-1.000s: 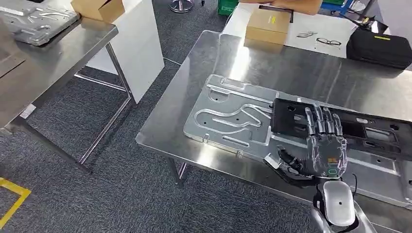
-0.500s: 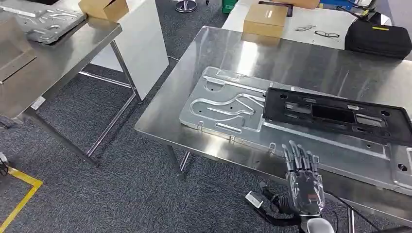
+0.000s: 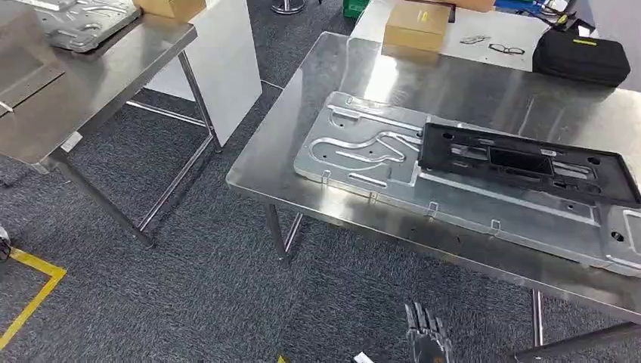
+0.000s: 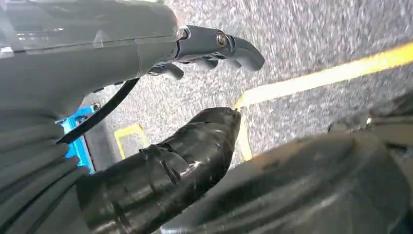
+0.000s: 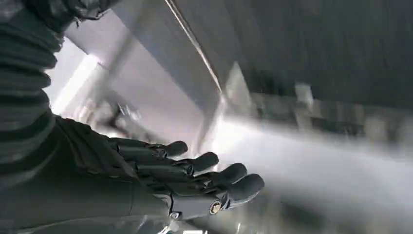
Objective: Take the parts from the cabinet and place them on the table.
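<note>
Currently the black part (image 3: 521, 162) lies on the silver plate (image 3: 393, 162) on the table (image 3: 287, 128). Both hands hold nothing: right hand (image 3: 425, 340) hangs below the table edge, left hand (image 4: 146, 48) faces floor. Next, presumably: return to the cabinet.

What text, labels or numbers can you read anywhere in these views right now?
None can be read.
Black case: a small yellow tag, too small to read.
Cardboard box: a dark mark on its lid, too blurred to read.
Black panel and metal plate: no lettering visible.
</note>
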Action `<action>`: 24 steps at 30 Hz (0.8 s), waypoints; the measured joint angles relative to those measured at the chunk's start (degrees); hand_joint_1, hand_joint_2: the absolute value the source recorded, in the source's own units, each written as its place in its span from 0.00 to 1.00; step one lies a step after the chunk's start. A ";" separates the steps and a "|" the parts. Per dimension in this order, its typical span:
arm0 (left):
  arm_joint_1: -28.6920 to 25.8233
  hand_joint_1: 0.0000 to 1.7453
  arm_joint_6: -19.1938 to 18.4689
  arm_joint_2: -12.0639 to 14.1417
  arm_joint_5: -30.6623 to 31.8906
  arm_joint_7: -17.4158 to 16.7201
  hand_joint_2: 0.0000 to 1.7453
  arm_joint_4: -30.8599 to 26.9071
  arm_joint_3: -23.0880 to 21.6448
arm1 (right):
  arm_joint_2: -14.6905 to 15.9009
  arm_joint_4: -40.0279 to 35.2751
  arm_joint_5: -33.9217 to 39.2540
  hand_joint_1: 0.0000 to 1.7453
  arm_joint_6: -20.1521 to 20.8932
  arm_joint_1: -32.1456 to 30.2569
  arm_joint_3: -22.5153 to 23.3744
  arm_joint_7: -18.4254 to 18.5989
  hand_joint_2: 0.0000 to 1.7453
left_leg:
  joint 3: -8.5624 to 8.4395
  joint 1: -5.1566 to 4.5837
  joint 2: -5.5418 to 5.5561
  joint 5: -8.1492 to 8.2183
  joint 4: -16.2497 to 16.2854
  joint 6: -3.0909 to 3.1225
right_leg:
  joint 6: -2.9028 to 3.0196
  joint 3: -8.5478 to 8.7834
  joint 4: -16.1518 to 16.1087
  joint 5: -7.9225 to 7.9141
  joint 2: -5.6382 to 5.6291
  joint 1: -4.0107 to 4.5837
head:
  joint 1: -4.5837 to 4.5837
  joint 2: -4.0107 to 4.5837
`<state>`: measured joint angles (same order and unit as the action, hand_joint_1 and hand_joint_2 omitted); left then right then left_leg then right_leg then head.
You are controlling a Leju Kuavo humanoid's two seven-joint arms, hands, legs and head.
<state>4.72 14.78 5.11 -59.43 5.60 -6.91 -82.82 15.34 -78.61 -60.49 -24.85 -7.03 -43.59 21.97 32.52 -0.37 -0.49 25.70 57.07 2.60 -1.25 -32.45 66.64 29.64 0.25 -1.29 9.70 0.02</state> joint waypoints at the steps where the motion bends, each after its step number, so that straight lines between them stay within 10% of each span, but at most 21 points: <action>1: 0.07 0.00 0.13 -0.04 0.00 0.00 1.00 0.00 0.00 | -0.04 2.95 2.91 0.00 -0.35 0.38 -0.98 0.81 1.00 | 0.54 0.01 -0.02 -0.04 0.75 -0.11 | 0.33 3.24 -5.25 0.06 0.01 0.03 | 0.02 0.00; 3: 0.34 0.00 0.26 -0.07 -0.13 0.13 1.00 0.00 0.00 | -0.24 8.74 8.46 0.00 -1.51 1.00 -2.88 1.81 1.00 | 1.48 -0.55 -0.02 0.34 1.82 -0.55 | 0.45 3.77 -8.33 1.51 -0.04 0.25 | 0.04 0.00; 6: 0.56 0.00 0.02 0.20 -0.68 0.72 1.00 0.00 -0.02 | -1.57 18.46 21.84 0.00 -4.24 1.00 -4.59 -0.80 1.00 | 1.52 -0.68 0.08 0.15 1.62 0.56 | 0.06 4.14 -8.92 0.84 0.23 0.00 | 0.04 0.00; 8: 0.53 0.00 -0.55 0.31 -1.16 1.27 1.00 0.00 -0.02 | -3.61 27.00 38.18 0.00 -3.18 1.23 -3.34 -8.15 1.00 | -0.53 0.03 0.24 -2.87 -2.89 1.67 | 0.21 5.08 -9.96 0.03 0.22 0.51 | 0.04 0.00; 9: 0.57 0.00 -1.00 0.17 -1.31 1.57 1.00 0.00 -0.02 | -5.11 33.16 47.57 0.00 -1.04 1.62 -1.32 -12.51 0.00 | -1.23 0.05 -0.03 -3.99 -4.59 1.49 | 0.20 4.76 -9.43 1.14 0.12 0.41 | -0.02 0.00; 10: 0.55 0.00 -1.40 0.18 -1.59 1.83 1.00 0.00 -0.04 | -6.46 38.40 54.39 0.00 1.19 2.07 1.06 -15.23 0.00 | -1.21 0.22 -0.01 -4.92 -5.41 2.12 | 0.25 3.73 -7.19 3.81 -0.09 0.44 | -0.02 0.00; 13: 0.28 0.00 -2.87 0.26 -2.01 1.90 1.00 0.00 -0.09 | -9.80 51.54 72.97 0.00 10.18 3.05 10.97 -12.52 0.00 | 0.72 0.60 -0.01 -5.71 -4.99 1.27 | -0.86 -0.24 2.77 9.69 -0.26 -0.36 | -0.04 0.00; 17: -0.09 0.00 -4.53 0.22 -3.08 1.70 1.00 0.00 -0.07 | -12.78 60.59 87.39 0.00 17.03 3.07 26.52 -12.09 0.00 | 4.91 2.67 -0.01 -5.80 -1.06 -1.29 | -3.77 6.09 -7.51 2.75 -0.11 -2.59 | -0.04 0.00; 18: -0.11 0.00 -4.50 0.64 -3.24 1.70 1.00 0.09 -0.07 | -13.86 61.77 87.76 0.00 17.33 3.41 28.75 -12.09 0.00 | 5.91 2.39 -0.02 -5.63 0.47 -2.38 | -4.43 6.24 -8.26 4.52 -0.11 -2.48 | -0.04 0.00; 19: -0.39 0.00 -4.61 0.93 -3.39 1.70 1.00 0.15 -0.07 | -14.56 62.83 88.03 0.00 17.42 3.13 30.48 -12.20 0.00 | 6.68 2.60 0.12 -5.37 1.49 -3.04 | -3.54 5.55 -6.40 2.69 -0.70 -2.01 | -0.15 0.00; 20: -0.47 0.00 -4.88 1.07 -3.65 1.70 1.00 0.15 -0.07 | -15.19 64.12 88.58 0.00 17.71 3.08 32.18 -13.10 0.00 | 6.68 2.28 0.25 -5.30 2.51 -3.19 | -1.90 4.57 -5.85 3.74 -0.64 -2.34 | -0.13 0.00; 22: -0.56 0.00 -6.06 1.05 -4.29 1.46 1.00 0.09 -0.04 | -16.18 65.56 89.12 0.00 18.45 3.60 35.07 -15.62 0.00 | 7.20 2.44 0.34 -5.98 2.55 -3.30 | -0.48 3.63 -4.37 3.78 -0.62 -2.13 | 0.00 0.00; 23: -0.97 0.00 -6.65 1.05 -4.37 1.09 0.00 0.09 -0.02 | -16.37 66.15 89.14 0.00 19.02 3.51 36.09 -16.69 0.00 | 7.38 2.86 0.22 -6.25 2.80 -3.61 | 0.20 3.02 -4.27 3.35 -0.26 -2.17 | -0.02 0.00; 24: -0.99 0.00 -7.36 1.07 -4.48 0.50 0.00 0.09 0.00 | -16.85 66.85 89.12 0.00 20.30 4.00 37.03 -17.44 0.00 | 7.81 2.75 0.19 -2.99 4.35 -3.47 | 1.05 2.36 -4.25 2.72 -0.15 -1.99 | 0.15 0.00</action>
<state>3.72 7.42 6.19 -63.91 6.10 -6.82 -82.82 -1.51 -11.76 28.63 -4.56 -3.03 -6.56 4.53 40.33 2.38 -0.29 22.71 61.41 -0.88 -0.20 -30.09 62.39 32.37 0.10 -3.28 9.85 0.02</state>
